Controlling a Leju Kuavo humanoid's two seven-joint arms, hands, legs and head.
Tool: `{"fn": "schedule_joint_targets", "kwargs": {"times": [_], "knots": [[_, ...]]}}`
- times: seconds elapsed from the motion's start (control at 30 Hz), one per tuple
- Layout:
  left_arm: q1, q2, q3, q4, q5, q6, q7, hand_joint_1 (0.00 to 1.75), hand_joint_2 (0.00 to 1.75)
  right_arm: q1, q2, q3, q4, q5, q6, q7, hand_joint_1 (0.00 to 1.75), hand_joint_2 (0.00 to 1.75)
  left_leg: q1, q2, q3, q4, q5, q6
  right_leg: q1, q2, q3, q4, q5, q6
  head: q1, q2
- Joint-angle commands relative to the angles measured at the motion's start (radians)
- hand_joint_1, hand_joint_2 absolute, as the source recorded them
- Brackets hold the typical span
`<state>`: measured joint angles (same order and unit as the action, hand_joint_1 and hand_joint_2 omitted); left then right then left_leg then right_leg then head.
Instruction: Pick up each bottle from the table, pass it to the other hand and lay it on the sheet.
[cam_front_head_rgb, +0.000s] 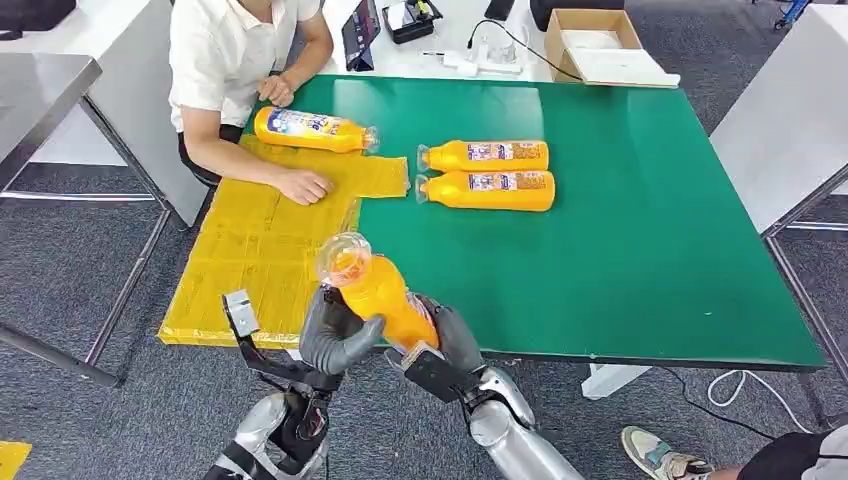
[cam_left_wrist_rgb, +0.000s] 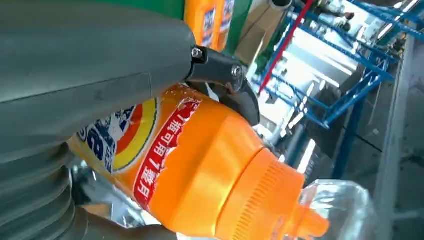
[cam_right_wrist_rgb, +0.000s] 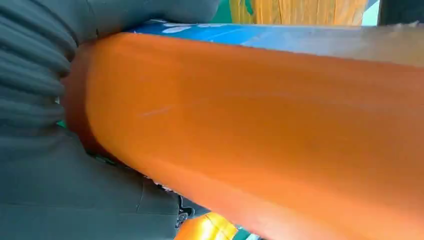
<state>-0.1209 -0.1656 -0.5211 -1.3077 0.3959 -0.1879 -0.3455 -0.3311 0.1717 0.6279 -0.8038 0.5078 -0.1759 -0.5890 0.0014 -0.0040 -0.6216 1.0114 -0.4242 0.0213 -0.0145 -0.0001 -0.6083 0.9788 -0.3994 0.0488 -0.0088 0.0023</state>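
Orange bottle (cam_front_head_rgb: 385, 295) above green table (cam_front_head_rgb: 640, 250) edge

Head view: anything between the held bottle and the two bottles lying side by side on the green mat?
Nothing. In the head view, bare green mat runs from the held bottle to the two lying bottles. The yellow sheet lies off to the left.

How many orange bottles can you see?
4. One bottle lies on the yellow sheet by the person's arm. Two more, a far one and a near one, lie side by side on the green table. The fourth is held between both robot hands.
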Motion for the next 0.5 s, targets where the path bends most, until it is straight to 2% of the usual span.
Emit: {"fn": "schedule_joint_targets", "kwargs": {"times": [0.03,0.07,0.1,0.13,0.2,0.23,0.27,0.33,0.5], "knots": [[-0.023,0.033,-0.102,0.047,-0.156,0.06,-0.011,1.45,1.75,-0.022,-0.02,0.069,-0.046,0.006,0.039,0.053,1.75,1.75,0.001,0.001,0.009,0.0,-0.004,-0.002,0.001,0.001,0.008,0.0,-0.004,-0.003,0.0,0.0],[-0.023,0.038,-0.105,0.046,-0.168,0.062,-0.004,0.75,1.75,-0.024,-0.021,0.063,-0.044,0.008,0.032,0.067,1.75,1.75,0.0,0.001,0.004,0.0,-0.002,-0.001,0.0,0.001,0.003,0.0,-0.001,-0.002,0.0,0.0],[-0.021,0.037,-0.102,0.045,-0.175,0.069,0.005,0.17,1.75,-0.023,-0.021,0.058,-0.045,0.006,0.032,0.073,1.75,1.75,0.0,0.002,0.007,0.0,-0.003,-0.002,0.001,0.001,0.007,0.0,-0.003,-0.003,0.0,0.0],[-0.021,0.037,-0.102,0.045,-0.175,0.069,0.005,0.17,1.75,-0.023,-0.021,0.058,-0.045,0.006,0.032,0.073,1.75,1.75,0.0,0.001,0.002,-0.001,-0.001,-0.001,0.0,0.001,0.002,0.0,-0.001,-0.001,0.0,0.0],[-0.019,0.039,-0.101,0.046,-0.174,0.069,0.004,0.17,1.75,-0.024,-0.023,0.057,-0.045,0.006,0.033,0.072,1.75,1.75,0.001,0.001,0.004,-0.001,-0.002,-0.001,0.001,0.001,0.004,-0.001,-0.001,-0.002,0.0,0.0],[-0.019,0.039,-0.101,0.046,-0.174,0.069,0.004,0.0,1.75,-0.024,-0.023,0.057,-0.045,0.006,0.033,0.072,1.75,1.75,0.001,0.002,0.006,-0.001,-0.002,-0.001,0.001,0.001,0.006,0.0,-0.002,-0.002,0.0,0.0],[-0.016,0.038,-0.097,0.048,-0.185,0.078,0.02,0.0,1.75,-0.022,-0.024,0.051,-0.043,0.009,0.03,0.086,1.75,1.75,0.001,0.002,0.008,0.0,-0.004,-0.002,0.001,0.001,0.008,0.0,-0.003,-0.003,0.0,0.0],[-0.013,0.042,-0.095,0.049,-0.199,0.089,0.031,0.0,1.75,-0.019,-0.027,0.048,-0.046,0.014,0.024,0.093,1.75,1.75,0.0,0.001,0.002,-0.001,-0.001,-0.001,0.0,0.001,0.002,0.0,-0.001,-0.001,0.0,0.0],[-0.017,0.036,-0.077,0.083,-0.149,0.066,0.091,0.0,1.75,-0.017,-0.03,0.052,-0.05,0.031,0.019,0.097,1.75,1.75,0.0,0.002,0.009,-0.001,-0.004,-0.002,0.001,0.002,0.009,-0.001,-0.003,-0.003,0.0,0.0]]}}
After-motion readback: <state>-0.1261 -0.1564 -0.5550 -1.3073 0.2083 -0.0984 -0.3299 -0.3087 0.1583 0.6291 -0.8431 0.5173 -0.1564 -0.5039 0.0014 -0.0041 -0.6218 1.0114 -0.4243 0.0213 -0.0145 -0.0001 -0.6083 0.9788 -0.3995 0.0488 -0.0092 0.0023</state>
